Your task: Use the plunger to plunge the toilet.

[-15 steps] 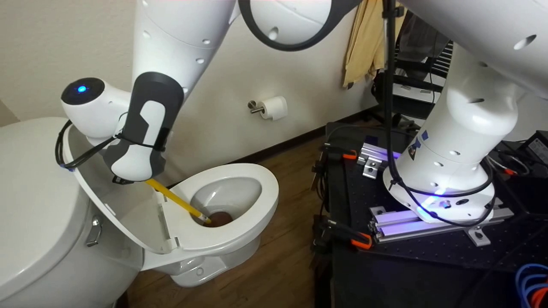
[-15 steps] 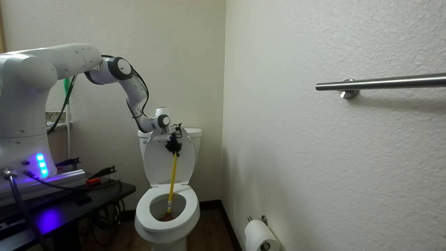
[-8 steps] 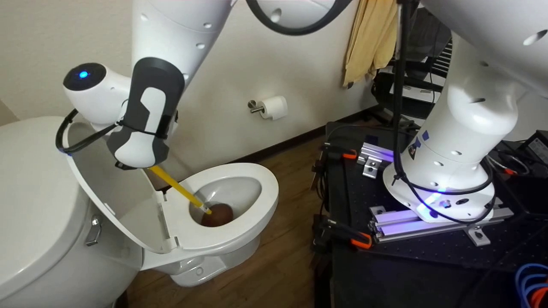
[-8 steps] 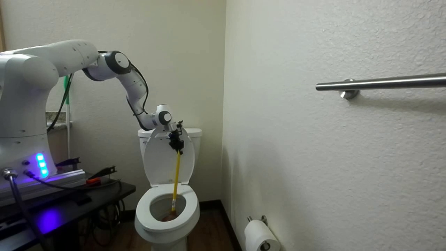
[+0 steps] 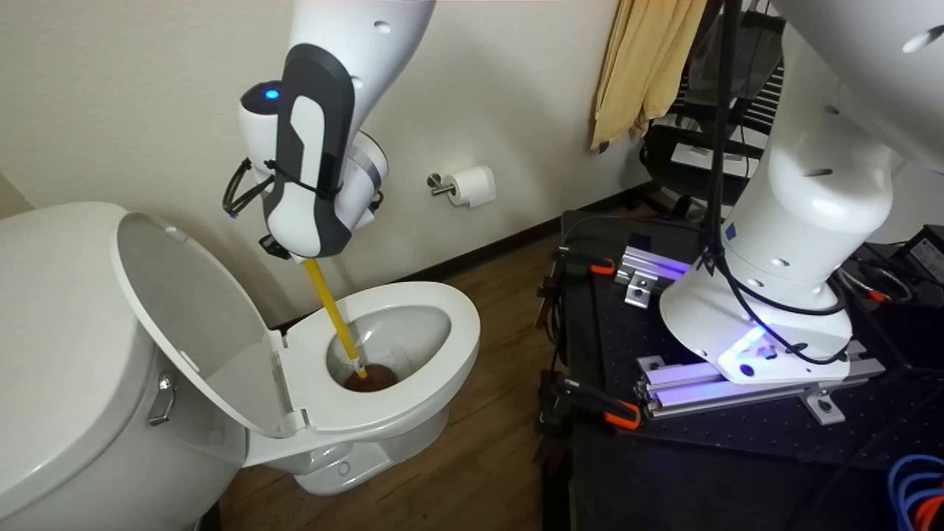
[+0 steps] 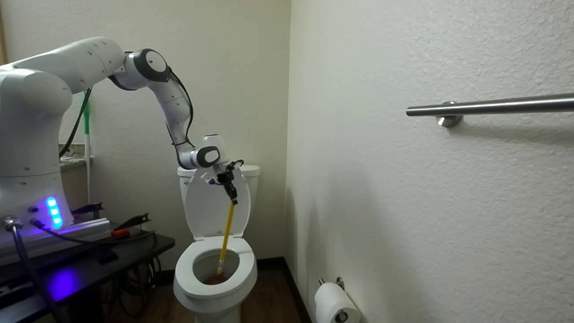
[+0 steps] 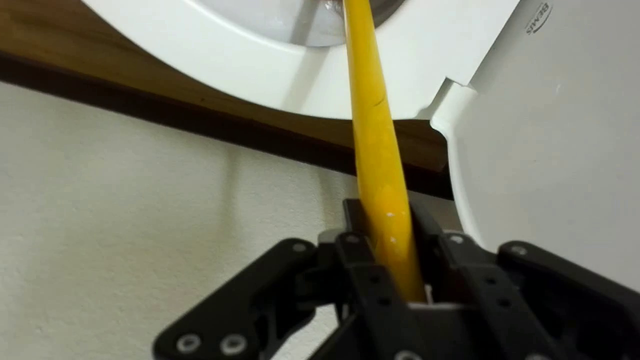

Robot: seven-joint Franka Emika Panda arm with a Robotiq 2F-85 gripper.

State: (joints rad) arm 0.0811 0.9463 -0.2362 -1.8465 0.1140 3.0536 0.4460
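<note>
The plunger has a yellow handle and a dark reddish-brown cup. The cup sits down in the bowl of the white toilet; it also shows low in the bowl in an exterior view. The handle rises tilted from the bowl toward the raised lid. My gripper is shut on the upper handle, with a black finger on each side of it in the wrist view. It is above the back of the seat in an exterior view. The cup's lower edge is hidden.
The raised lid and the tank stand close behind my gripper. A wall with a paper roll runs along one side of the toilet. A black table carries the robot base. A metal bar is on the wall.
My wrist has swung away from the tank and turned, and the handle stands steeper. The cup rose a little half a second ago and is lower again now, still in the bowl.
</note>
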